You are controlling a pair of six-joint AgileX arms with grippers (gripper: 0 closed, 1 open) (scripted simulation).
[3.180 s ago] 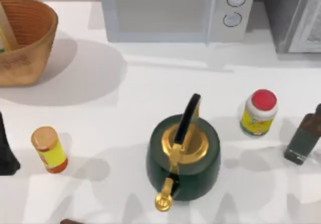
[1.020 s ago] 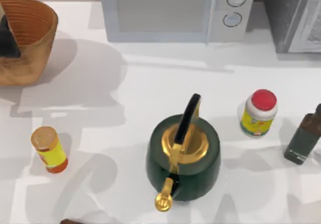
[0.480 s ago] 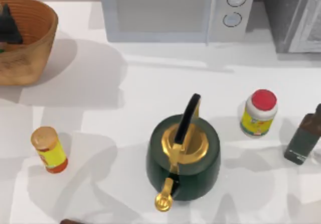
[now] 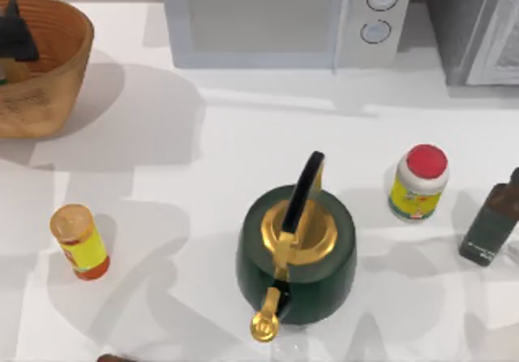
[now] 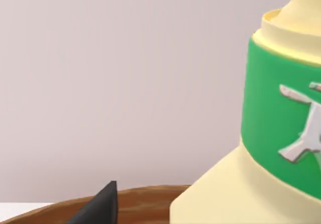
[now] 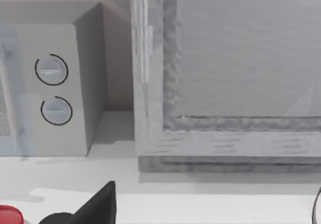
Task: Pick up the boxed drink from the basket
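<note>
The orange-brown wicker basket (image 4: pixel 57 62) stands at the table's back left corner. My left gripper (image 4: pixel 16 33) hangs inside it, near its far left side. Just in front of the gripper, a tan bit of the boxed drink (image 4: pixel 10 71) peeks out. In the left wrist view the boxed drink (image 5: pixel 281 133) looms very close, cream-yellow with a green band, rising above the basket's brown rim (image 5: pixel 145 201). My right gripper (image 6: pixel 98 209) hangs parked over the table's right side.
A green kettle (image 4: pixel 296 256) with gold lid stands front centre. A yellow-labelled bottle (image 4: pixel 79 242) is at the front left. A red-lidded jar (image 4: pixel 418 182) and a dark bottle (image 4: pixel 491 220) are at the right. A microwave (image 4: pixel 284 17) and grey cabinet (image 4: pixel 478 25) line the back.
My left gripper rose from the table's front left edge into the basket and has crept a little toward the back in the last second. Nothing else moved.
</note>
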